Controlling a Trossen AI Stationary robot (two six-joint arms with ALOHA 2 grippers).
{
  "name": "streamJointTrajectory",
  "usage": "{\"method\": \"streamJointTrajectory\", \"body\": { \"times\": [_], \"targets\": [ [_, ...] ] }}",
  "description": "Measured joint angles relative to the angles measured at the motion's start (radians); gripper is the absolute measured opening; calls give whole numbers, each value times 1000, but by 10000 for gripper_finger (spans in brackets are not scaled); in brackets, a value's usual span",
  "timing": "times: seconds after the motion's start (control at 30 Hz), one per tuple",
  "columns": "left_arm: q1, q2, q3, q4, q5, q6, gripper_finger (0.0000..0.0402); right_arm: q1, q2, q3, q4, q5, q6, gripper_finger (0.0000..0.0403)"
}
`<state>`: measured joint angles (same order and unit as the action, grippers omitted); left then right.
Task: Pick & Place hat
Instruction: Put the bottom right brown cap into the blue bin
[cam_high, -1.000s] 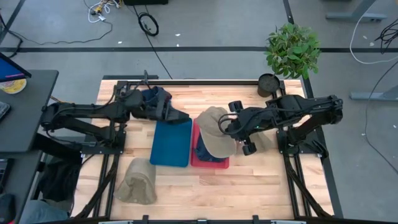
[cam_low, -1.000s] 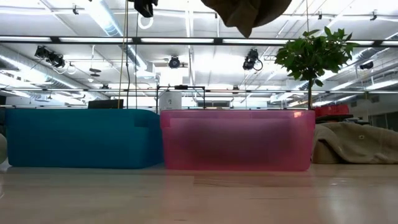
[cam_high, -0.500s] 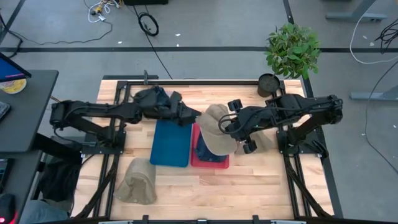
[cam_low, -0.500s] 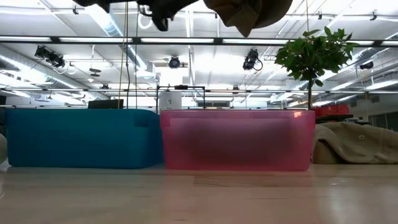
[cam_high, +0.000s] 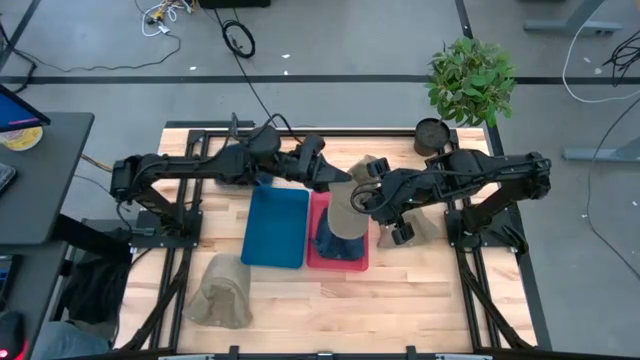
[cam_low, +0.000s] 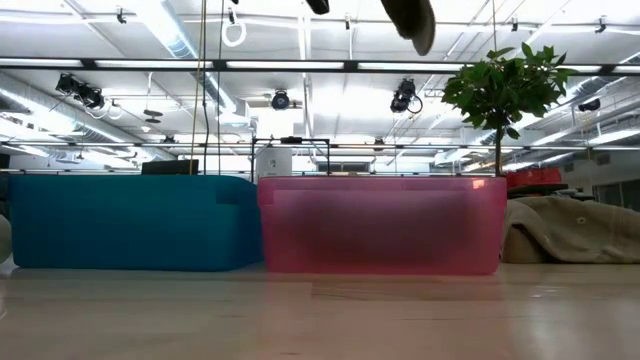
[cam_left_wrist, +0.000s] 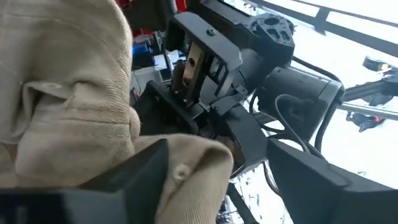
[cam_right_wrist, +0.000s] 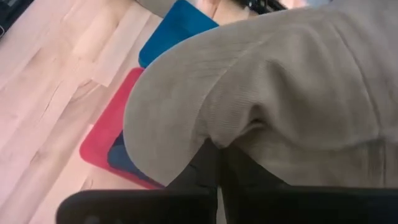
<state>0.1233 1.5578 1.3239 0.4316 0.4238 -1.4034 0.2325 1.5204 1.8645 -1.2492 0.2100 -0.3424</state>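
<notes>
A tan corduroy hat (cam_high: 345, 208) hangs in the air over the pink bin (cam_high: 342, 263), held by my right gripper (cam_high: 362, 196), which is shut on it. It fills the right wrist view (cam_right_wrist: 280, 93) and shows at the top of the low view (cam_low: 410, 15). My left gripper (cam_high: 328, 178) reaches in from the table's left, open, with a fold of the hat (cam_left_wrist: 186, 165) between its spread fingers. A dark blue hat (cam_high: 328, 243) lies inside the pink bin. My right gripper holds the tan hat from the table's right side. Its fingers lie in plain view over the cloth, their tips pinching a fold of it. The hat is lifted clear and hangs bunched above the pink bin. My left gripper has one finger (cam_left_wrist: 134, 174) lying against the hat's cloth (cam_left_wrist: 186, 165), coming level from the table's left; whether the other finger touches it, I cannot tell.
A blue bin (cam_high: 275, 228) stands left of the pink one. Another tan hat (cam_high: 222, 290) lies on the table's near left, and one more (cam_high: 428, 225) lies by the right arm's base. A potted plant (cam_high: 470, 80) stands at the far right corner.
My left arm has swung toward the table's right, from over the blue bin's far end up to the hat. The hat, which was spread wide over the pink bin, now hangs narrow and bunched. My right gripper has stayed about where it was.
</notes>
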Motion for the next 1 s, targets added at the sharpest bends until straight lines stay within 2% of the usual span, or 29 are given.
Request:
{"method": "streamJointTrajectory", "body": {
  "times": [0.07, 0.23, 0.3, 0.4, 0.53, 0.87, 1.0],
  "targets": [
    [9, 0, 0, -18, 43, 10, 221, 0, 0, 0, -15, 0, 18, 0],
    [-3, 0, 0, -27, 225, 43, 108, 0, -7, 0, -28, -14, 46, 0],
    [-13, 0, 0, -28, 233, 61, 82, 0, -10, 4, -31, -21, 46, 0],
    [-24, 0, 0, -27, 246, 66, 73, -1, -11, 11, -31, -36, 34, 0],
    [-24, -1, 0, -93, 264, 128, 100, -3, -11, 34, -52, -46, 34, 0],
    [-8, -2, 0, -189, 309, 186, 249, -3, -11, 70, -79, -88, 73, 0],
    [6, -2, 0, -309, 376, 181, 288, -3, -11, 71, -137, -95, 130, 0]
  ]
}}
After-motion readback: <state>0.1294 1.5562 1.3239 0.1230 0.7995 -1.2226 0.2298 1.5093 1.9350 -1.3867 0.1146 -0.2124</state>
